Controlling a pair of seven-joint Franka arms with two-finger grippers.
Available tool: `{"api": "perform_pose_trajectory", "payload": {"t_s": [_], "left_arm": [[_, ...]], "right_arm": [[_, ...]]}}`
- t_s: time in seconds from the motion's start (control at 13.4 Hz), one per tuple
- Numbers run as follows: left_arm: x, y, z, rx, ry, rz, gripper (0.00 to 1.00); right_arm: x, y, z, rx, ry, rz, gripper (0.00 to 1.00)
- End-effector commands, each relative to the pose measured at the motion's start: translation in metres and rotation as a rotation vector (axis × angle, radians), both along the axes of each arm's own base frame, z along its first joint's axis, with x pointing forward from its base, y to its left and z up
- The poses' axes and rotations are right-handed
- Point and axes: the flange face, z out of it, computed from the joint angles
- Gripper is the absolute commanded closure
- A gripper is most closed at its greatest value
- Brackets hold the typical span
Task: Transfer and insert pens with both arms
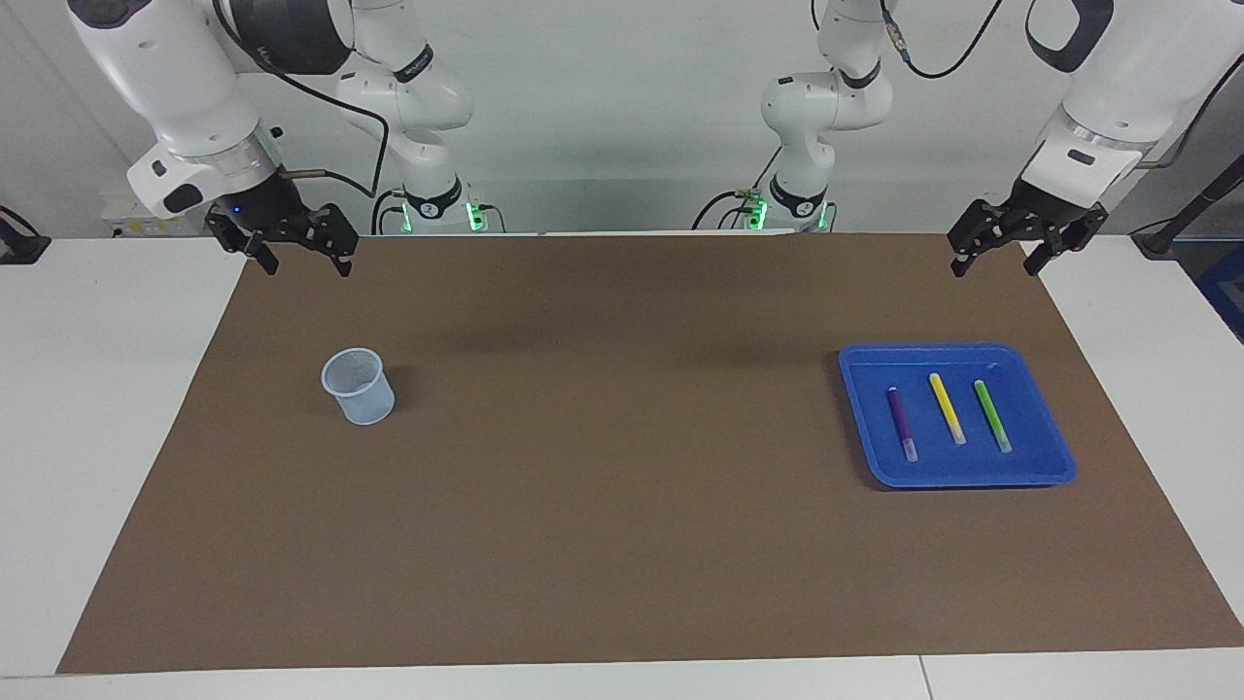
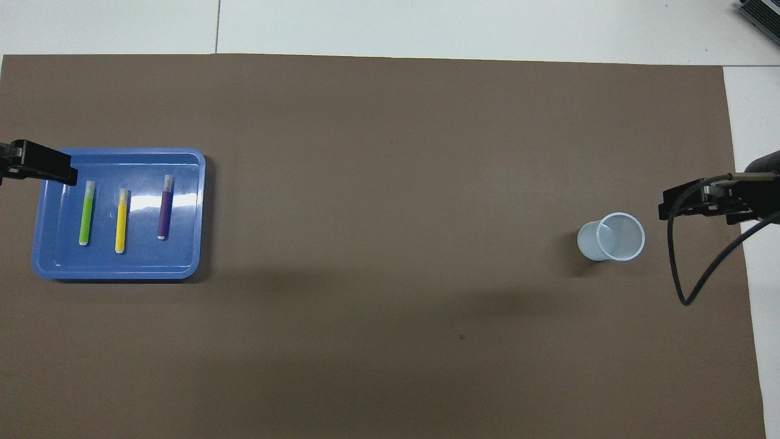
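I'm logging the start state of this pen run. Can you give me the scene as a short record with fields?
tray: blue tray on the brown mat, toward the left arm's end
pens: purple pen, yellow pen, green pen, lying side by side in the tray, apart
cup: pale cup, upright, empty, toward the right arm's end
left pincer: open, raised over the mat's edge, holding nothing
right pincer: open, raised, holding nothing

left gripper (image 2: 36,167) half outside the overhead view's edge

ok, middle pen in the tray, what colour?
Yellow pen with a whitish end, lying in the blue tray; clearest in the facing view.
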Motion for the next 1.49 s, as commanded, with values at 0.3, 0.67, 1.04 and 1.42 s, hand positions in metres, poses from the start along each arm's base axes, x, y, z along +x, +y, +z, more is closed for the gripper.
{"api": "perform_pose_trajectory", "payload": {"t_s": [0.3, 0.67, 1.04, 1.42], "left_arm": [[-0.0071, 0.0041, 0.0033, -0.007, -0.002, 0.003, 0.0], [-0.0081, 0.0028, 0.0032, -0.004, 0.006, 0.003, 0.0], [-0.0054, 0.0022, 0.0028, -0.002, -0.011, 0.003, 0.0], [-0.0081, 0.0047, 0.0013, -0.003, 0.0, 0.018, 0.0]], "right_arm": [[-0.0008, -0.0019, 0.004, 0.015, -0.012, -0.011, 0.0], [-0.0024, -0.0019, 0.0029, 0.015, -0.009, -0.011, 0.0], [-0.0025, -0.0019, 0.0022, 0.015, -0.008, -0.011, 0.0], [-0.0025, -0.0019, 0.0022, 0.015, -0.008, -0.011, 0.0]]}}
